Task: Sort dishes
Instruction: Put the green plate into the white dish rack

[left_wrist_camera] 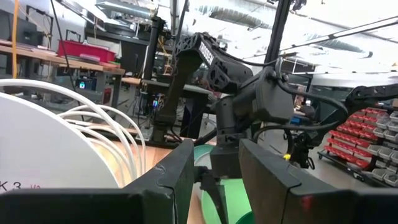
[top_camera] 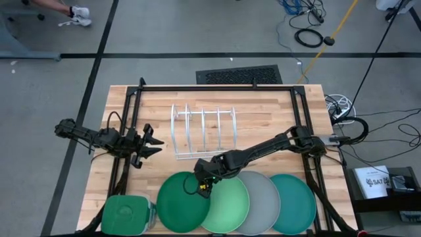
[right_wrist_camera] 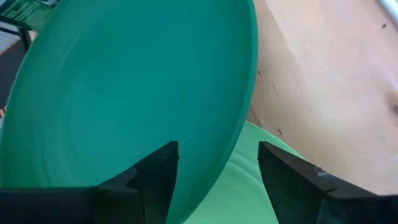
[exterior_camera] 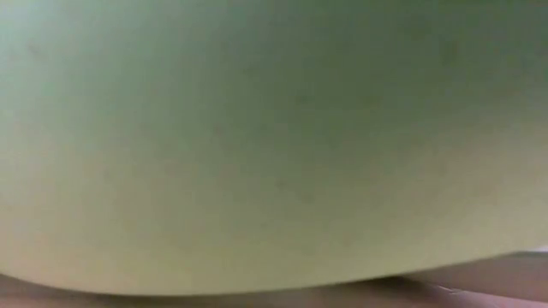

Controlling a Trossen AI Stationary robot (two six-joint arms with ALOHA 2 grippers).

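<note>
Here we are working with the right gripper [top_camera: 202, 186], which is hanging low over the rim of the dark green plate [top_camera: 181, 201], right where that rim is overlapping the mint plate [top_camera: 227, 207]. In the right wrist view its fingers [right_wrist_camera: 155, 180] are standing apart, one to each side of the dark green edge, gripping nothing yet. So we are judging this to be the approach to a first pick: jaws are straddling the rim, not closed on it.

Moving outward, the four plates are lying in an overlapping row along the near edge of the table [top_camera: 263, 118]: dark green, mint, then the grey plate [top_camera: 263, 201] and the teal plate [top_camera: 296, 203]. A green square container [top_camera: 125, 216] is sitting just beside the dark green plate at the row's left end. Behind the row, the wire rack [top_camera: 204, 131] is standing empty of plates, near the table's middle.

The left gripper [top_camera: 150, 143] is waiting beside the rack's left end, fingers spread and empty.

Next, we think, the right fingers are needing to pinch the raised rim firmly, lift the plate clear of the mint one without dragging it, then tip it upright for a rack slot. The low view is blocked by a plate surface, so we are getting nothing from it.
</note>
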